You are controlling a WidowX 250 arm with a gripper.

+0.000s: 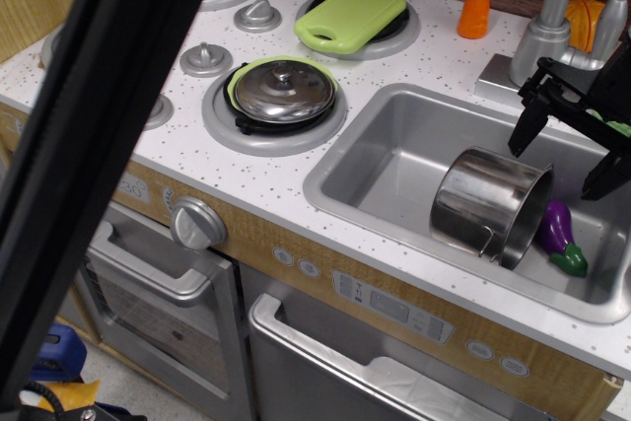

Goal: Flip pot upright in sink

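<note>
The pot [490, 206] lies tilted inside the sink [385, 160], in the right half of the basin, not upright. Its closed bottom looks toward the left and a little toward the front, and its open mouth looks toward the right and somewhat up, so the long axis runs roughly left to right across the basin. The thin wire handle shows at the lower front of the wall, near the rim. Just beside the mouth, to the right, a purple eggplant toy [563, 237] rests on the sink floor; it seems to touch the rim or nearly so, but the view does not let me decide this.

The end effector [570, 145] hangs above and to the right of the pot, over the back right part of the sink. Its two black fingers are spread apart and hold nothing; one fingertip [522, 135] is just above the upper edge of the pot's mouth, the other is well to the right, near the picture border. So the pot lies down and left from the end effector, and the raised part of the rim is the nearest piece to catch.

To my judgement, the coming move depends on this: one finger must go inside the mouth and one outside the wall, then the mouth side must be lifted and turned upward, without pushing the eggplant toy.

On the worktop [296, 179], left of the sink, a domed steel lid [284, 91] sits on a burner, well apart.
</note>
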